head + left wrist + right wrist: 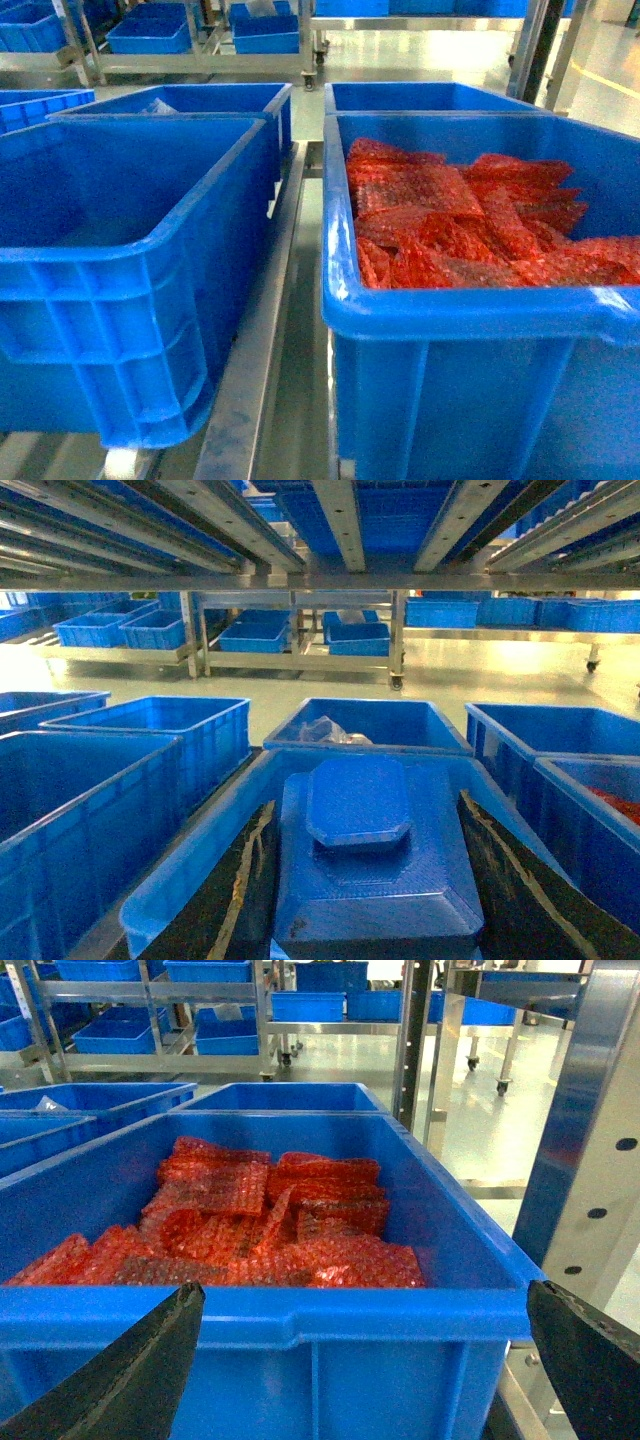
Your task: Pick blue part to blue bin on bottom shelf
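Observation:
In the left wrist view, the blue part [370, 860], a flat block with a raised octagonal top, sits between my left gripper's black fingers [235, 900]. My left gripper [365, 890] is shut on it, just above the near rim of a blue bin [165, 905]. An empty blue bin [130, 250] stands front left in the head view. My right gripper [360, 1360] is open with nothing between its fingers, facing the front wall of another blue bin [400, 1360]. Neither gripper shows in the head view.
The right bin [480, 310] holds red bubble-wrap bags [450, 230]. Behind the front bins stand more blue bins [200, 100], one holding a clear bag [330, 730]. Upper shelf rails [340, 520] run overhead. A metal upright [590, 1160] stands right of the right gripper.

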You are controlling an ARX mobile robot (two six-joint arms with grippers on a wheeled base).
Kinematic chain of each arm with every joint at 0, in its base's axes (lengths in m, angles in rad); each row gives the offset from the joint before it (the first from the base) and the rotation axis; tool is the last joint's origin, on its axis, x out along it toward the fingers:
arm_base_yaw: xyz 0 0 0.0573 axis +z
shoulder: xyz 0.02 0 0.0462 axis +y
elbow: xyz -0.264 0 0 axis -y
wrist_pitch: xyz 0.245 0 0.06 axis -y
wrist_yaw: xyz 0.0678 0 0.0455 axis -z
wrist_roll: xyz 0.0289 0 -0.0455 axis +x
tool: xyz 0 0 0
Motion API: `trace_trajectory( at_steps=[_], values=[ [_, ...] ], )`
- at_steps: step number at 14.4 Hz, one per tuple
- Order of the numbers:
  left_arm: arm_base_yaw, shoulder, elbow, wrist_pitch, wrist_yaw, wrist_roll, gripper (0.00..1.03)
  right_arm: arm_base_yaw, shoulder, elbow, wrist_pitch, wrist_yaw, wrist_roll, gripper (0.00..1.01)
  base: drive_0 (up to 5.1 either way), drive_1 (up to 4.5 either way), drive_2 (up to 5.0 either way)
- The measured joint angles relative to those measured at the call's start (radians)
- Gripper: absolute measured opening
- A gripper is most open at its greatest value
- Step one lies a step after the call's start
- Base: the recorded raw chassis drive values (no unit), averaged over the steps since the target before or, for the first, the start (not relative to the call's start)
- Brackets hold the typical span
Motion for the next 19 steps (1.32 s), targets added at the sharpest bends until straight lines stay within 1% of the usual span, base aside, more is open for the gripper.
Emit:
trace_trajectory(
  at_steps=[3,19],
  values=[
    [0.000,0.000,0.000,0.000,0.000,0.000,0.43,0.000,0.000,0.000,-0.001,0.000,0.000,0.98,-0.1,4.24,-4.4],
    [0.000,0.002,0.000,0.000,0.000,0.000,0.43,0.000,0.000,0.000,-0.001,0.000,0.000,0.98,0.0,0.00,0.0]
  ],
)
